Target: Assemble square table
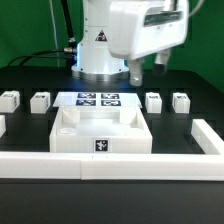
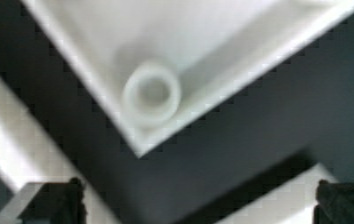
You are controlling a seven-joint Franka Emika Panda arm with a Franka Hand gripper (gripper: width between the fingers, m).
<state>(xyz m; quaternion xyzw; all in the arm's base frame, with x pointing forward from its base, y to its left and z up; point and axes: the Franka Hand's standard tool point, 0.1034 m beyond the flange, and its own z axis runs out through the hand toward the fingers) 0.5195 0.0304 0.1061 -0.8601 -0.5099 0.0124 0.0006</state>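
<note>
White plastic square slab (image 1: 75, 142), raised rim, round corner socket (image 2: 151, 88), tag (image 1: 101, 146) on edge, lies just behind white rail on black tabletop (image 1: 25, 125). Four stubby white legs (image 1: 40, 101) behind. Gripper (image 1: 145, 68) above, spread wide, empty.

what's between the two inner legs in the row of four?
The marker board, between the exterior view's left inner leg and right inner leg. Seen only in the exterior view.

Glossy white arm (image 1: 140, 30), black triangle sticker (image 1: 100, 36) on its base, dark finger pads (image 2: 49, 200).
</note>
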